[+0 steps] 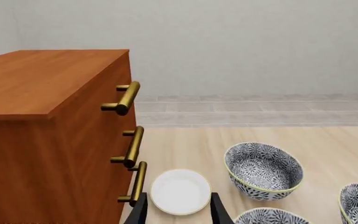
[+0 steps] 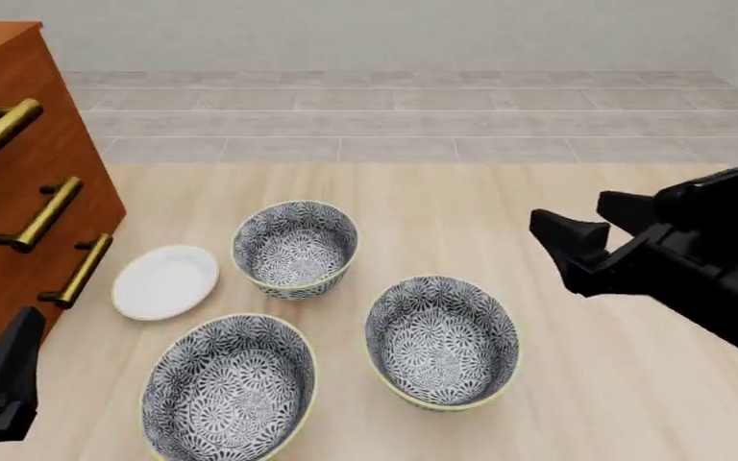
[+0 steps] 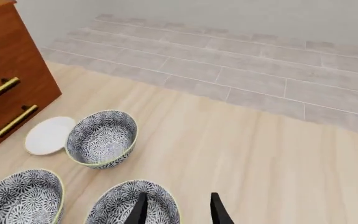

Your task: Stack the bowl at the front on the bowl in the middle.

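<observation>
- Sitting at 7 o'clock of front view: bowl at the front (image 2: 228, 392), upright on table (image 2: 472, 206), nothing gripping it.
- Resting at 3 o'clock of it, just beside: bowl in the middle (image 2: 442, 341), not touching.
- Standing at 12 o'clock of front bowl: third bowl (image 2: 296, 248), white plate (image 2: 165, 280) at its 9 o'clock, near wooden cabinet (image 2: 11, 192) (brass handles).
- Hovering at 3 o'clock, well above table: right gripper (image 2: 587, 242), jaws parted, holding nothing.
- Peeking in at 8 o'clock: left gripper (image 1: 177, 210), jaws spread wide, empty.
</observation>
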You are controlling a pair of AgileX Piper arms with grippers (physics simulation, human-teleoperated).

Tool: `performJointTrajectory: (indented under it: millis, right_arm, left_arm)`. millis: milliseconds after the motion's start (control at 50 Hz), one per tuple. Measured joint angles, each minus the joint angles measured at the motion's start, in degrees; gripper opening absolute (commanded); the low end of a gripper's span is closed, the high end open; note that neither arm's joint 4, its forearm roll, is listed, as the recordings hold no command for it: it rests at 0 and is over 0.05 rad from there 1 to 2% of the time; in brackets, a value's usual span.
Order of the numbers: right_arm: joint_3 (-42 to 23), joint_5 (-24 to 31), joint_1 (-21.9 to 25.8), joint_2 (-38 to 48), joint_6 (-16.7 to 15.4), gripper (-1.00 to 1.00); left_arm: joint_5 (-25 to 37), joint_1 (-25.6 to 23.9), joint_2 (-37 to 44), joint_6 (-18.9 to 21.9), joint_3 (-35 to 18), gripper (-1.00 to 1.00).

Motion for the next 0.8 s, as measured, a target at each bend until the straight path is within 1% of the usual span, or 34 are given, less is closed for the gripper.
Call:
performJointTrajectory:
  millis: [140, 340, 800]
  right_arm:
    - [-4.0, 1.6, 1.9, 4.4, -0.5, 1.0]
    - [-11.9, 5.0, 3.3, 13.0, -0.7, 1.0]
    - [-29.3, 14.7, 7.1, 28.8, 0.3, 1.0]
  left_arm:
    - [0.3, -0.1, -0.3, 0.0, 0.0, 1.0]
    - [0.4, -0.2, -0.4, 0.1, 0.0, 1.0]
    - [0.3, -0.2, -0.2, 0.0, 0.0, 1.0]
